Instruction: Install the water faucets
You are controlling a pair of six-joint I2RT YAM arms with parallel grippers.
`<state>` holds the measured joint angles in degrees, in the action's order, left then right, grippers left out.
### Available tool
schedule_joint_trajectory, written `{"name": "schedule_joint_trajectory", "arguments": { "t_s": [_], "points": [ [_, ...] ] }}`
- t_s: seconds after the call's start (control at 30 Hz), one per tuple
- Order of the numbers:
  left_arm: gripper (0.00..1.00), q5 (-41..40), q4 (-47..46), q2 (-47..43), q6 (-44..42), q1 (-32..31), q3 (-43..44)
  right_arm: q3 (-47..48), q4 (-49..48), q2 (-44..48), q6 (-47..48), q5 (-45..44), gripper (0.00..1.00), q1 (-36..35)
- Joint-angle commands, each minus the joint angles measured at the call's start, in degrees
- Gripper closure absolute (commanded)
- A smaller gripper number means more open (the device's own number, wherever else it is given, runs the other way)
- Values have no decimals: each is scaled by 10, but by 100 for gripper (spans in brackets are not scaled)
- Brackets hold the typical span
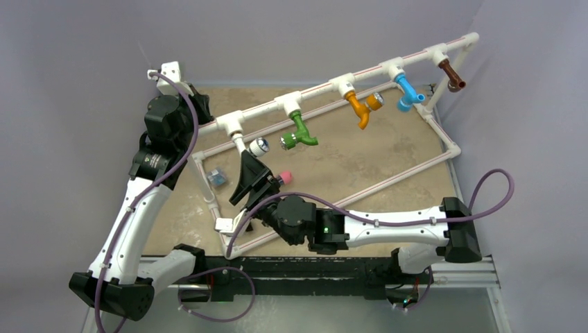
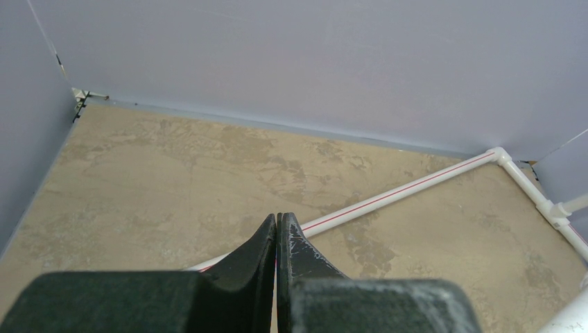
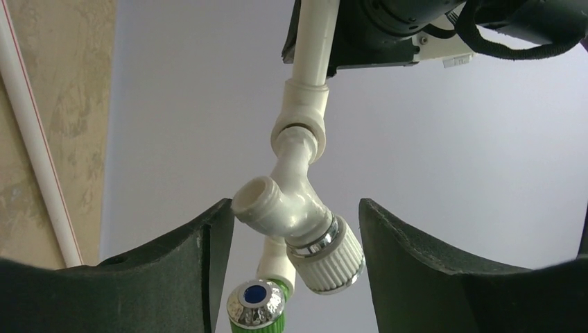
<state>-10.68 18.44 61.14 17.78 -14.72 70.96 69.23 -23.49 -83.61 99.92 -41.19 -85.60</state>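
Inspecting the right wrist view, the right gripper (image 3: pixel 292 205) is released, its jaws spread wide with the white faucet (image 3: pixel 295 208) hanging between them and touching neither finger. The faucet's open spout points toward one finger (image 3: pixel 201 243) and its ribbed white knob, with a chrome collar, toward the other. The faucet is seated in a fitting of the white pipe frame (image 1: pixel 326 89) directly above the gripper. Just beyond the gripper and lower in that view shows the green faucet (image 3: pixel 258 306), chrome-capped with a blue centre. In the overhead view, the orange faucet (image 1: pixel 360 107), blue faucet (image 1: pixel 409 94) and brown faucet (image 1: pixel 452 75) hang along the same rail, each farther from the right gripper. A pink-capped cylinder (image 1: pixel 283 177) lies on the table (image 1: pixel 360 159) just beside the gripper's body. The left gripper (image 2: pixel 277 218) is clenched, fingertips pressed together on nothing, above bare table with a lower frame pipe just ahead of it, well apart from the faucets.
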Motion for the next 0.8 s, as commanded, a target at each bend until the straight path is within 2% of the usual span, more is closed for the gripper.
{"name": "schedule_joint_trajectory", "arguments": {
  "t_s": [0.0,0.3,0.47,0.57,0.63,0.77],
  "points": [
    [100,40,155,17,-41,-22,-36,28,-66,-10,12,-10,37,1],
    [100,41,156,15,-40,-22,-36,48,-81,-27,-54,-51,69,13],
    [100,41,157,13,-40,-22,-36,56,-95,-32,-143,-60,89,16],
    [100,40,158,14,-40,-22,-34,80,-93,-41,-250,-59,100,16],
    [100,41,158,15,-40,-22,-35,98,-93,-46,-336,-63,100,16],
    [100,40,158,16,-40,-22,-34,128,-74,-46,-584,-48,100,16]
  ]
}}
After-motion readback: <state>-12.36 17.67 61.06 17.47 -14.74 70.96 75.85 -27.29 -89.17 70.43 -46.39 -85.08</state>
